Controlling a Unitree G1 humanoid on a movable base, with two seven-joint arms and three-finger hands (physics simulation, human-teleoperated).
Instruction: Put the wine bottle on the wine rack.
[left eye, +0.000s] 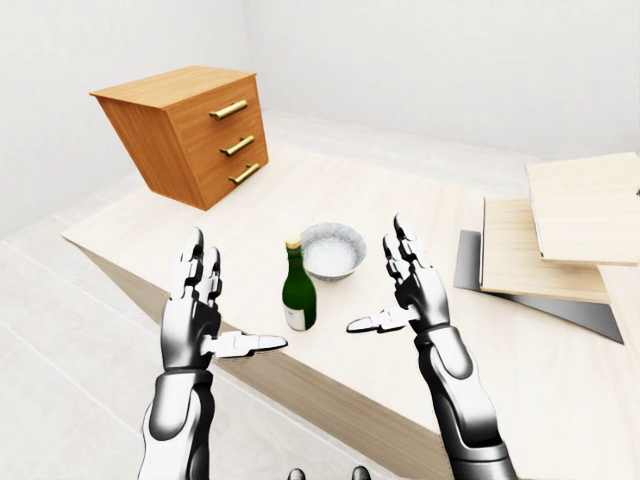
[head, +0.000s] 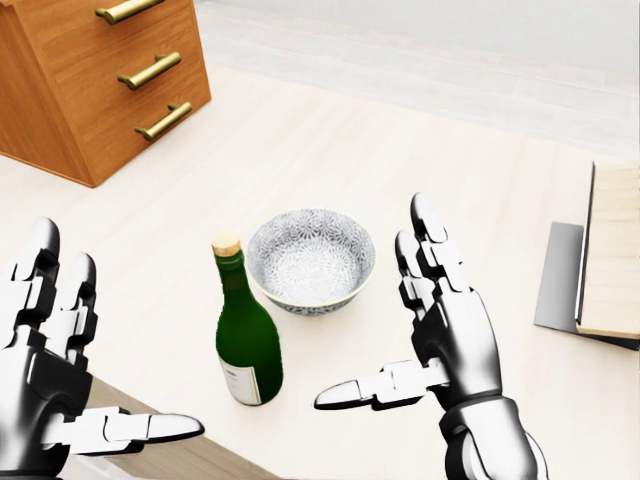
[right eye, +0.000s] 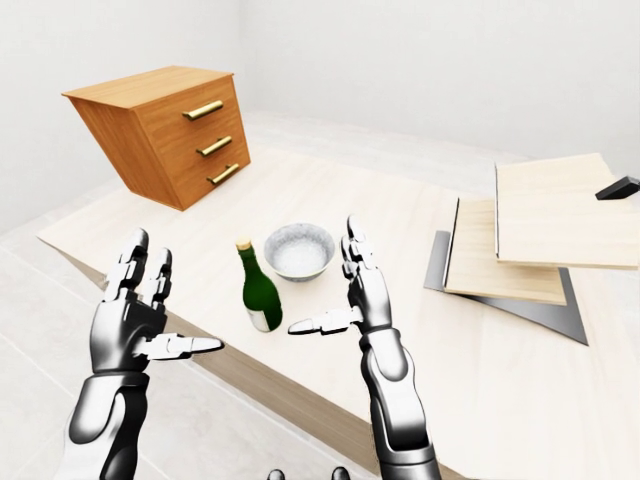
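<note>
A green wine bottle (head: 247, 340) with a cork top and a pale label stands upright on the light wooden table (head: 400, 170), near its near edge. My left hand (head: 60, 390) is open, raised to the left of the bottle, off the table edge. My right hand (head: 420, 330) is open to the right of the bottle, thumb pointing toward it, not touching. A stepped light-wood structure on a dark base (left eye: 560, 240), possibly the wine rack, sits at the right of the left-eye view.
A patterned grey bowl (head: 310, 258) stands just behind the bottle. A wooden three-drawer chest with brass handles (left eye: 190, 130) stands on the table at the upper left. White floor and walls surround the table.
</note>
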